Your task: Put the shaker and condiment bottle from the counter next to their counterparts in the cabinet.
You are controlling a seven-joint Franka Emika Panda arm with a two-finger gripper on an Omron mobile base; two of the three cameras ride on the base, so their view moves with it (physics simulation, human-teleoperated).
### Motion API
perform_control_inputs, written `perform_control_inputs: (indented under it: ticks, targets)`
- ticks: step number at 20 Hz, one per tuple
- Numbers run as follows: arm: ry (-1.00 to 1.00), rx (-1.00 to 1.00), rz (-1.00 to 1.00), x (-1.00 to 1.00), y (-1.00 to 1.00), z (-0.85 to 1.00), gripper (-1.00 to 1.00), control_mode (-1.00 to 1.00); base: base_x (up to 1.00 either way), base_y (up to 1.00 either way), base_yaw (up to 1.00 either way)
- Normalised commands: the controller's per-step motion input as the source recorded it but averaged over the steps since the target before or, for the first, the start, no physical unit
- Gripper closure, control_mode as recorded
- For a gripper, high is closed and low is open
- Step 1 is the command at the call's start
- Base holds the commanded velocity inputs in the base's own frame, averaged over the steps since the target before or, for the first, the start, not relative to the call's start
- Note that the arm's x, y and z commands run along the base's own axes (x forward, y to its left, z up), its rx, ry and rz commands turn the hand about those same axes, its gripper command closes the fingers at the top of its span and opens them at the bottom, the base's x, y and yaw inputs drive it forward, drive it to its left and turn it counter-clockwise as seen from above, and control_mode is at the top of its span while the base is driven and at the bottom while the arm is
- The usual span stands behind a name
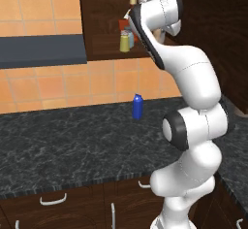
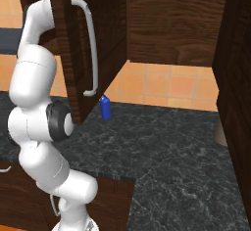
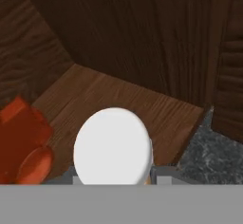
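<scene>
From above, the condiment bottle's pale round cap [image 3: 113, 144] sits between my gripper's [image 3: 114, 178] fingertips, a sliver of tan-orange body at its right edge; the gripper is shut on it. The bottle is over the cabinet's wooden shelf [image 3: 142, 104], just right of the red leaf-shaped bottle [image 3: 21, 142]. In the left base view the yellow-green shaker [image 1: 124, 43] stands on the cabinet shelf beside the grey-blue shaker [image 1: 131, 40], with my arm reaching in to their right and hiding the hand. The counter [image 1: 72, 140] lies below.
A solid blue bottle [image 1: 138, 106] stands on the counter near the tiled wall. The open cabinet door [image 2: 88, 44] with its white handle hangs right of my arm. A dark range hood [image 1: 41, 51] juts out at the left. The cabinet's back and side walls close in around the hand.
</scene>
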Motion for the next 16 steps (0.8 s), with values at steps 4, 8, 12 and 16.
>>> perform_control_inputs:
  ticks: [4,8,12,16]
  targets:
    - [0.09,-0.01,0.0,0.59,0.0,0.0,1.0,-1.0,0.0,0.0,0.0]
    - [0.07,0.0,0.0,0.53,-0.03,0.0,1.0,-1.0,0.0,0.0,0.0]
    - [0.09,0.0,0.0,0.41,-0.06,0.0,1.0,-1.0,0.0,0.0,0.0]
    - [0.03,0.0,0.0,0.43,-0.09,0.0,1.0,-1.0,0.0,0.0,0.0]
